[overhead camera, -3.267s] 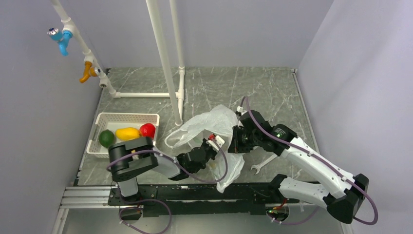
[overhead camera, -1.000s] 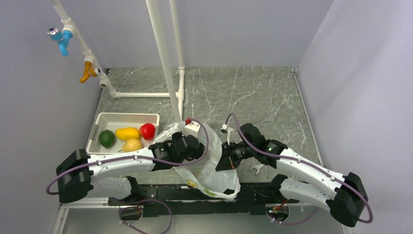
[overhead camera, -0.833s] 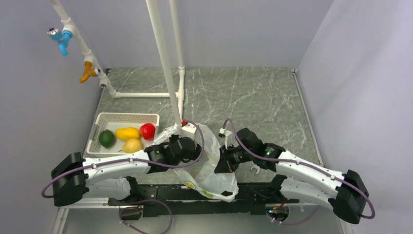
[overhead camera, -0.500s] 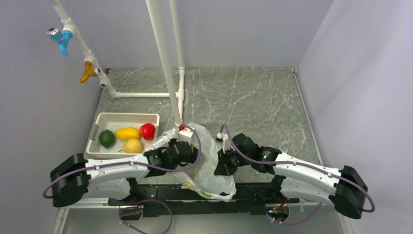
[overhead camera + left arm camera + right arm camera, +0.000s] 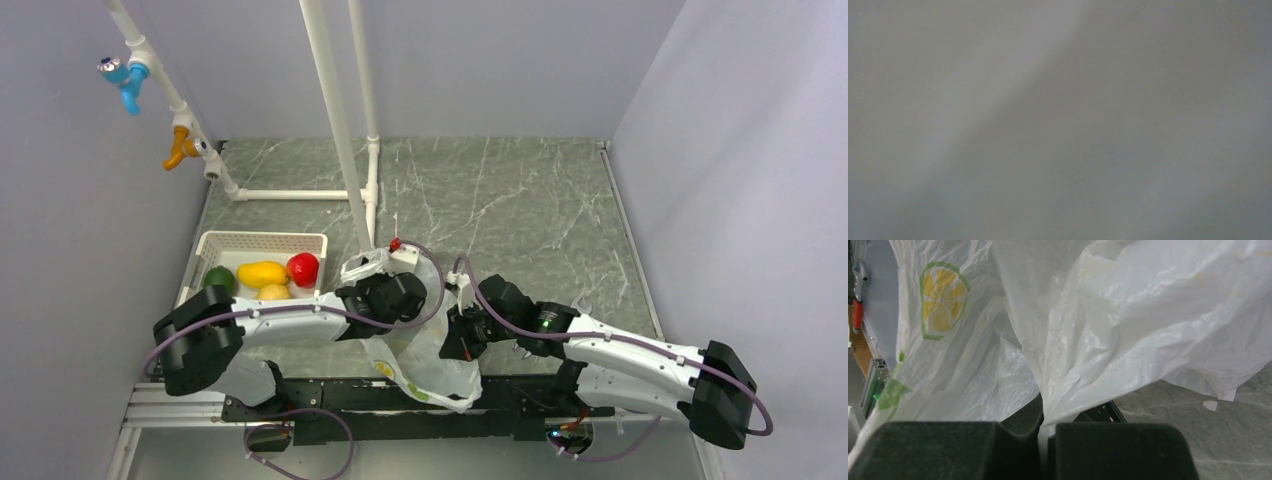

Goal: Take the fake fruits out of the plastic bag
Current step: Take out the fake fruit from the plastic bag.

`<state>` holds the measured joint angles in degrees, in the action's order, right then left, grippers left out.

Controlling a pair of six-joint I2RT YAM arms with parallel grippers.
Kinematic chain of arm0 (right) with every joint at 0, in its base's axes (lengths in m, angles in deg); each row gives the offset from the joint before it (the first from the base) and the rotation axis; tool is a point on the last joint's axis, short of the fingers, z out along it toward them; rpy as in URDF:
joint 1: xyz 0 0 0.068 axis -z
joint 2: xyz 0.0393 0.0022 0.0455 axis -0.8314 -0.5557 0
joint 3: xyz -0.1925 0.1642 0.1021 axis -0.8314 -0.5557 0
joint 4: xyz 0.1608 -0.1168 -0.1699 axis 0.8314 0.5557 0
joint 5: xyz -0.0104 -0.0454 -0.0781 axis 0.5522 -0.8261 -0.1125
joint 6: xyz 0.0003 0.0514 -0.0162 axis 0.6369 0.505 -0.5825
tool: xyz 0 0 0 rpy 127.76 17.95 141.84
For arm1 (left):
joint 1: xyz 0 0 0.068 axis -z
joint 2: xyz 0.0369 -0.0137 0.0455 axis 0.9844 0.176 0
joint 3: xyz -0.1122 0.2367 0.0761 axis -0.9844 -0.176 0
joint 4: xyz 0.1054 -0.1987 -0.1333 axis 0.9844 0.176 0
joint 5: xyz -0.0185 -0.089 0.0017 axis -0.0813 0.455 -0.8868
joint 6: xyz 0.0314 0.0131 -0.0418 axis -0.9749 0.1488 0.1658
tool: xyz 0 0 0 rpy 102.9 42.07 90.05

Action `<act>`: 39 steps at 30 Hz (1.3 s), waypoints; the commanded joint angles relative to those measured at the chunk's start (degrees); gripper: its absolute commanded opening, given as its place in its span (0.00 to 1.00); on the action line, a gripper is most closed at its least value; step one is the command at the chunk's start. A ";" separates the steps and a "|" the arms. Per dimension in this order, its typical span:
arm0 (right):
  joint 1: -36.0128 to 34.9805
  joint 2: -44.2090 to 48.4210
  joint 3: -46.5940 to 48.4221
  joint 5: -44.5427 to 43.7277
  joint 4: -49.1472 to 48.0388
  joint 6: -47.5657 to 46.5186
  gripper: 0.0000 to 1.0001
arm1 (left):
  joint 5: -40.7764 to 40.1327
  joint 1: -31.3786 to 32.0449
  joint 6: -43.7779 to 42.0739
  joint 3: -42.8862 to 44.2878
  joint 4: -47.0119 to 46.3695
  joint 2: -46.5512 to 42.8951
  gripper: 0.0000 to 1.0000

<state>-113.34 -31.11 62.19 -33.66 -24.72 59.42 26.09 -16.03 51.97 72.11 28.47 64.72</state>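
The plastic bag [image 5: 432, 352], thin white film with a lemon print [image 5: 943, 300], hangs crumpled between the two arms at the near table edge. My right gripper [image 5: 453, 338] [image 5: 1044, 427] is shut, with a fold of the bag pinched between its black pads. My left gripper [image 5: 405, 303] reaches into the bag's upper opening; its fingers are hidden by the film. The left wrist view is only blurred grey. Several fake fruits lie in the white tray [image 5: 262, 240]: green [image 5: 218, 278], orange-yellow [image 5: 262, 272], red [image 5: 303, 267] and small yellow [image 5: 275, 292]. No fruit shows inside the bag.
White pipes [image 5: 340, 130] stand upright just behind the bag, with a low pipe frame [image 5: 300, 194] along the back left. Blue [image 5: 128, 78] and orange [image 5: 180, 145] taps stick out of a white pipe at the left. Grey marble tabletop [image 5: 520, 200] stretches behind the arms.
The left arm has swung its elbow inward and pushed its gripper right, further into the bag. The right gripper has drawn the pinched bag slightly left and nearer. Earlier, a yellow fruit joined the tray.
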 commanded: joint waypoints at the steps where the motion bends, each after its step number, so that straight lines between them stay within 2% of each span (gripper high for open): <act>1: -0.27 1.41 1.54 -0.32 -1.71 1.02 0.00 | 2.30 -4.14 -5.80 1.58 -1.93 3.24 0.89; 4: -0.22 1.92 1.16 -0.18 -1.79 1.52 0.00 | 5.84 -5.28 -8.41 0.53 -5.95 4.41 0.81; 6: -0.19 2.25 1.36 -0.50 -1.35 1.44 0.00 | 6.43 -5.39 -8.43 0.31 -6.83 5.90 0.81; 11: -0.20 2.77 1.93 -2.48 0.00 1.53 0.00 | 7.30 -5.60 -7.36 2.67 -4.41 10.56 0.59; 15: -0.19 2.24 2.33 -6.17 1.30 2.24 0.00 | 8.88 -5.35 -8.48 4.09 -2.03 7.75 0.42; 17: -0.16 1.02 2.87 -7.74 1.96 2.12 0.00 | 10.28 -4.77 -9.27 5.43 0.39 4.54 0.38; 21: -0.12 0.09 4.11 -11.25 2.37 2.31 0.00 | 18.19 -4.24 -9.11 6.49 2.62 -3.79 0.38; 25: 0.16 -0.33 6.62 -14.68 2.98 2.44 0.00 | 27.30 -4.20 -5.91 3.43 2.00 -11.85 0.42; 29: 1.26 -2.26 9.46 -17.67 3.86 2.61 0.00 | 35.45 -4.23 -2.64 1.92 2.78 -16.11 0.44; 34: 3.95 -4.00 11.75 -21.98 6.22 2.36 0.00 | 40.93 -4.20 0.72 0.12 4.66 -21.99 0.46; 39: 10.30 -3.45 10.65 -18.51 6.89 1.93 0.00 | 44.00 -4.24 2.67 -0.47 6.07 -28.74 0.47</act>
<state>-106.94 -35.11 71.65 -52.24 -18.99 61.72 64.71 -20.43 51.60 71.45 34.88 41.53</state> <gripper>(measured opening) 0.008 0.470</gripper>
